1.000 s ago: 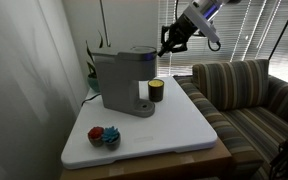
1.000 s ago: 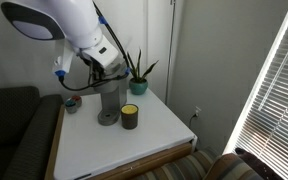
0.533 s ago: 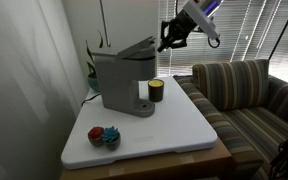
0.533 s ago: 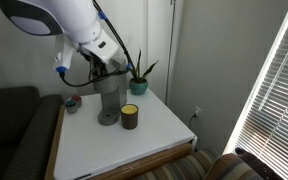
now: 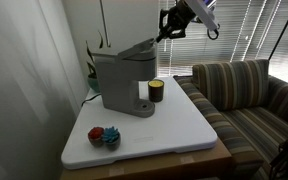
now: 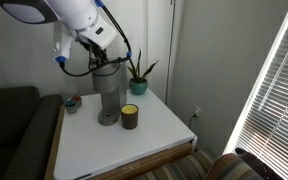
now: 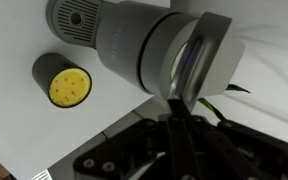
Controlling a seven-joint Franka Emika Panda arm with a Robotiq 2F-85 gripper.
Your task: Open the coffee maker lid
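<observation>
The grey coffee maker stands at the back of the white table top, and it also shows in an exterior view. Its lid is tilted up at the front edge. My gripper is above the machine's front, shut on the raised lid edge. In the wrist view the lid lies under my gripper, whose dark fingers are pressed together on its rim. The round drip base shows at the top.
A black-and-yellow cup stands beside the machine's base, also in the wrist view. A red-and-blue object lies near the table's front. A potted plant stands behind the machine. A striped couch flanks the table.
My gripper has risen with the lid's front edge. The lid has gone from lying flat to tilted open.
</observation>
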